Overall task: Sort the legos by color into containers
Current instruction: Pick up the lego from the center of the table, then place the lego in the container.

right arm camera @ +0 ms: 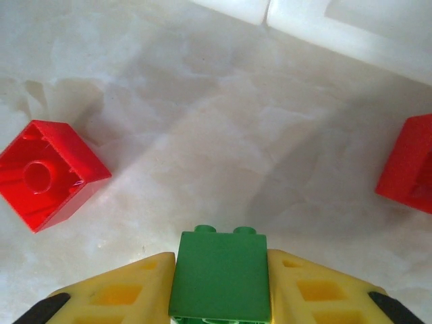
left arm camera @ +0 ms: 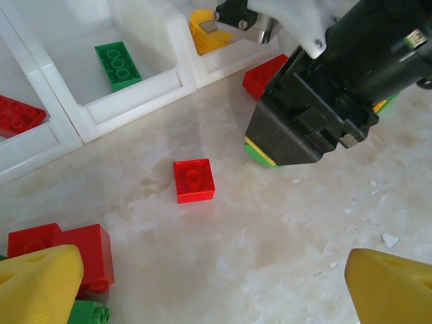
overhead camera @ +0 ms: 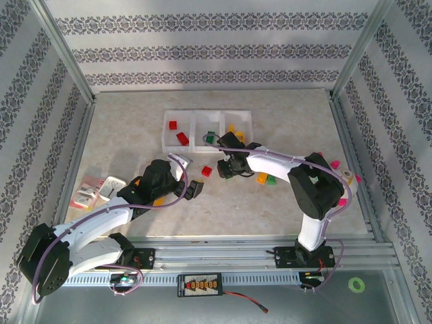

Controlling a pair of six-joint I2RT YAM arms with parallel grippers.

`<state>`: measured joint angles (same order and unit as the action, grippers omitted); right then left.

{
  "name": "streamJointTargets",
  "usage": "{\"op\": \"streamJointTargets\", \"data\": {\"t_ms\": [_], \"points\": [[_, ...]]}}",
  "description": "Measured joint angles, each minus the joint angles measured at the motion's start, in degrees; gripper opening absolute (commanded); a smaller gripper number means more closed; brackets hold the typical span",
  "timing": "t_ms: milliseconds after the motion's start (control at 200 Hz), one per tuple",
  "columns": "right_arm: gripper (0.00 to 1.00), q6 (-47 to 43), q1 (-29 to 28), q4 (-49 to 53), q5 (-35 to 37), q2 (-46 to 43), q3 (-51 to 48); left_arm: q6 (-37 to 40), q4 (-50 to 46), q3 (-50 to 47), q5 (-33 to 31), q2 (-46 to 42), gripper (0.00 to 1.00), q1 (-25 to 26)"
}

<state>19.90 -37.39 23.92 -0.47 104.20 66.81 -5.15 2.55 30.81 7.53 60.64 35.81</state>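
Right wrist view: found right claw (right arm camera: 220,260) clamped on green brick (right arm camera: 219,287), yellow fingers (right arm camera: 121,293) flush against both its sides. Could not tell how deep the hold went; saw just the brick's top face and two studs, low over the tabletop (right arm camera: 202,115). Judged a shallow pinch likely to twist or drop the brick on the lift. Noted loose red brick (right arm camera: 50,172) near on one side and another red brick (right arm camera: 408,165) at the opposite edge, both apart from the fingers. Reckoned a low sideways sweep could knock either. Farther on, spotted white wall of the bins (right arm camera: 324,20).

Left wrist view: found left claw (left arm camera: 212,270) wide open, holding nothing, with a red pair (left arm camera: 81,253) just beside one finger. Beyond, saw the loose red brick, then the right claw's black body over the green brick. Past that, made out the bins, with a second green brick (left arm camera: 118,64) in the middle one, red in one neighbour, yellow in the other. Judged the middle bin the right target. Feared a release over a shared wall tipping the brick into the wrong compartment.

Top view: placed both claws close together before the bins. Marked a clash between arms as a risk, should the left reach for red while the right lifted.
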Motion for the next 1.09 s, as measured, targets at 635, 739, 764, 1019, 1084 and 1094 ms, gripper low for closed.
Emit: {"op": "streamJointTargets", "data": {"t_ms": [635, 739, 764, 1019, 1084, 1094], "points": [[0.31, -0.37, 1.31, -8.11, 7.58, 9.62, 24.57, -0.9, 1.77, -1.27, -0.22, -0.09, 0.99, 0.0], [0.3, -0.72, 1.97, -8.55, 7.74, 15.65, 29.42, -0.92, 1.77, -1.27, -0.28, 0.02, 0.99, 0.0], [0.31, -0.79, 2.03, -8.55, 7.74, 16.92, 30.45, -0.92, 1.77, -1.27, -0.28, 0.07, 0.99, 0.0], [0.5, -0.92, 2.43, -8.28, 7.43, 22.32, 34.62, -0.96, 1.75, -1.25, -0.7, 0.13, 0.99, 0.0], [0.59, -1.16, 2.43, -8.35, 7.28, 22.18, 34.69, -0.96, 1.77, -1.27, -0.7, 0.13, 0.99, 0.0], [0.61, -0.92, 2.4, -8.35, 7.3, 22.14, 34.69, -0.96, 1.75, -1.25, -0.7, 0.13, 0.99, 0.0]]}}
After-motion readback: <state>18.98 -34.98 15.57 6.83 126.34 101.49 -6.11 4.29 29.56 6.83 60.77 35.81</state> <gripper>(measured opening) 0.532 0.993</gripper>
